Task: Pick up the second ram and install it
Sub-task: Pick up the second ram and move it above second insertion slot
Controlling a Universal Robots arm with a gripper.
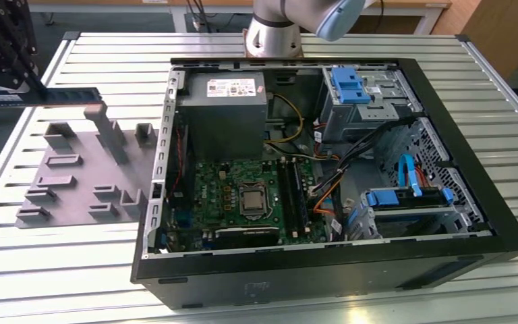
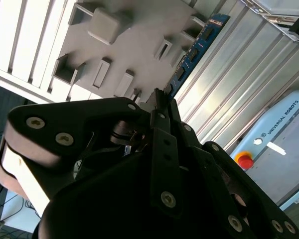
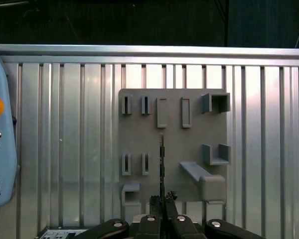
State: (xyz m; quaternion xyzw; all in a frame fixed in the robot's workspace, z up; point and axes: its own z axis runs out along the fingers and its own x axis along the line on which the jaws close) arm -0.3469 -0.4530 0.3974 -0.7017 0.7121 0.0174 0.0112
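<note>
One slatted metal table [image 1: 88,270] carries everything. An open computer case [image 1: 331,273] takes up its middle. A grey holder tray [image 1: 70,175] lies beside the case, toward the table's edge at the exterior view's left. Above that tray the gripper [image 1: 27,94] pinches the second ram [image 1: 65,95] near the middle of its length, with the board held level and clear of the tray. The stick looks light, stiff and thin, and is likely brittle. Its bare end and long edges seem safer to hold than the chips or contacts.
</note>
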